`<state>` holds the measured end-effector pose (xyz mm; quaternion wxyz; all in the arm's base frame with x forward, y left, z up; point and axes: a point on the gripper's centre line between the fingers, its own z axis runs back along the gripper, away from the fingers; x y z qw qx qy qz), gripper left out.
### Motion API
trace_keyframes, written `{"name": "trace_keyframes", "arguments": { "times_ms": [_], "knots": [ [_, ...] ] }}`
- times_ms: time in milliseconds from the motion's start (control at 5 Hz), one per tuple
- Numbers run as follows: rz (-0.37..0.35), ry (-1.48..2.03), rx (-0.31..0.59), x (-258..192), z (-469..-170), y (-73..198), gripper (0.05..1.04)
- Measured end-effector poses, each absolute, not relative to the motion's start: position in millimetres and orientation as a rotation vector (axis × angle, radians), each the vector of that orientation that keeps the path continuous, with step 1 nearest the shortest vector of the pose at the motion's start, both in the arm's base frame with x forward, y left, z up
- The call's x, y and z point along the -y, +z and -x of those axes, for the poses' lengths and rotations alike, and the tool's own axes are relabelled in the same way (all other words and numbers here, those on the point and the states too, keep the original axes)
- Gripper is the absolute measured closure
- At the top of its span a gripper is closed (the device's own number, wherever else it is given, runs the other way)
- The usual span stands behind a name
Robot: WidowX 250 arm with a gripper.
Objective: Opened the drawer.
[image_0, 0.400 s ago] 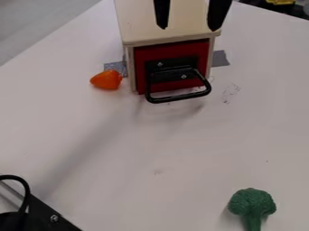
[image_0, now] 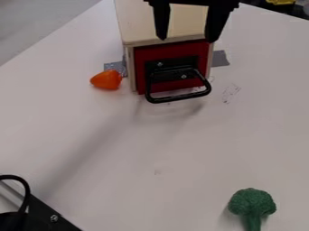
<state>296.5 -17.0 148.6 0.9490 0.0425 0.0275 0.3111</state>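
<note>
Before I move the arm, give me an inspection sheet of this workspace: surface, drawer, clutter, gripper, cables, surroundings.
Surface: white tabletop, with faint dark marks right of the drawer in view and gray tape beside the box.
Job's things: wooden box with red drawer; drawer looks shut, its black handle jutting forward.
Clutter: orange piece left of the box in view; green toy broccoli at lower right.
Gripper: black gripper open, fingers pointing down above the handle in view, holding nothing.
Cables: black loop, probably a cable, at lower left by a dark metal part.
Surroundings: gray area at upper left; yellow item at upper right.
</note>
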Motion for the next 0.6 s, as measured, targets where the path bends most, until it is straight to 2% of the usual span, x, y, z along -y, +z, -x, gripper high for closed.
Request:
{"name": "trace_keyframes", "arguments": {
  "times_ms": [200, 600],
  "knots": [
    [-0.110, 0.626, -0.033, 21.5, -306.6, 132.7, 0.084],
    [-0.145, 0.711, -0.077, 25.1, -324.8, 90.0, 0.084]
  ]
}}
